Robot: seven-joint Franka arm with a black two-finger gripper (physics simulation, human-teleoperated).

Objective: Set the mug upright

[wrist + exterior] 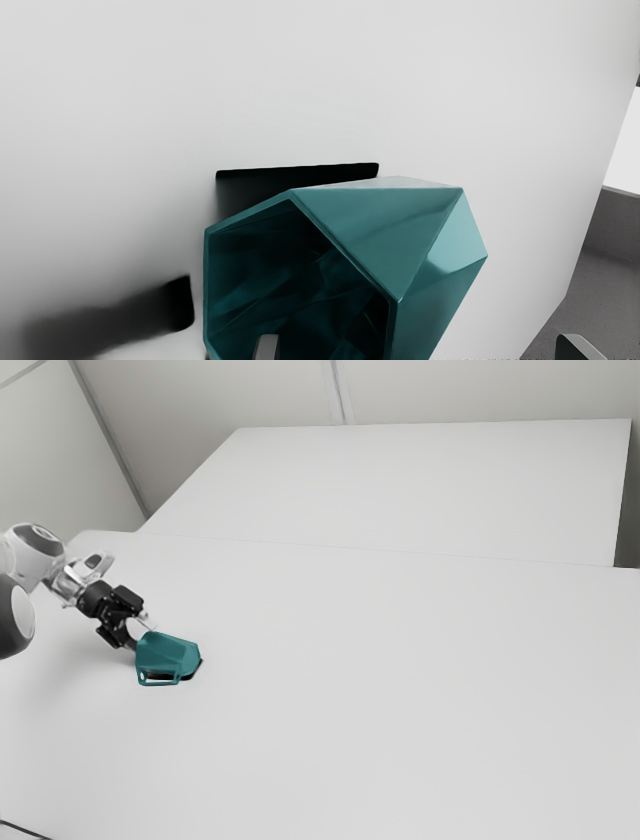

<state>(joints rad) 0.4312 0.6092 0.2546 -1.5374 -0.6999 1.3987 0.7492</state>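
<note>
Teal mug (168, 650) lies on its side; your tool (142, 633) stands wide at its rim, tabletop (400, 690) stretching toward the exterior view's right.

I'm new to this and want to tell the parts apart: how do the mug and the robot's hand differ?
The mug is teal; the hand is mostly black. The mug lies on its side on the table, while the hand slants down toward it from the arm. The mug has a looped handle; the hand has two fingers, spread apart. Both are toward the exterior view's left.
</note>
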